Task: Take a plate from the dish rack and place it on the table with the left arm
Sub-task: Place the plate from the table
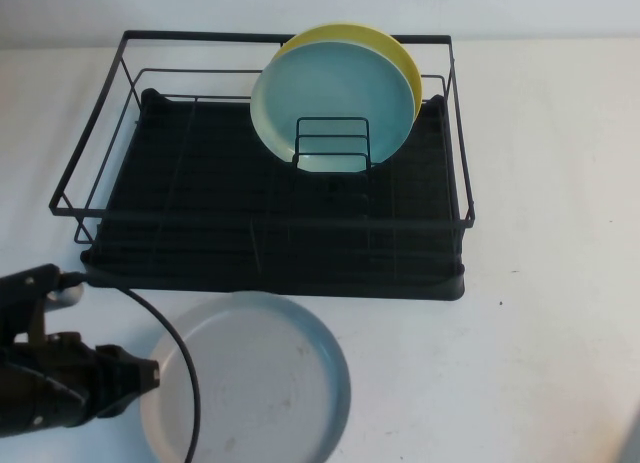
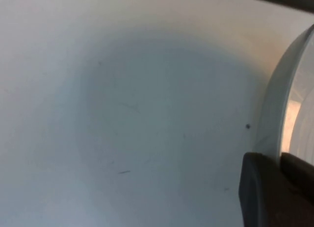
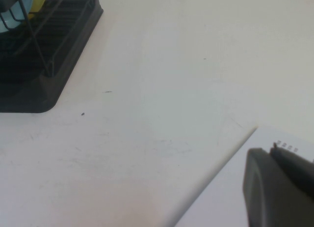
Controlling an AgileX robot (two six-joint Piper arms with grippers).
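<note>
The pale grey-blue plate (image 1: 250,383) lies flat on the white table (image 1: 560,183), just in front of the black dish rack (image 1: 200,213). My left gripper (image 1: 152,373) is at the plate's left edge. In the left wrist view my left gripper (image 2: 279,161) is shut on the plate's raised rim (image 2: 274,114), which runs between the two fingers. My right gripper (image 3: 274,151) is shut and empty above a white sheet on the table to the right of the rack (image 3: 49,65); it does not show in the high view.
A teal plate (image 1: 330,93) and a yellow plate (image 1: 400,53) stand upright in the small wire holder (image 1: 333,143) at the rack's back right. A black cable (image 1: 180,353) arcs over the grey-blue plate's left side. A white sheet edge (image 3: 235,197) lies under the right gripper.
</note>
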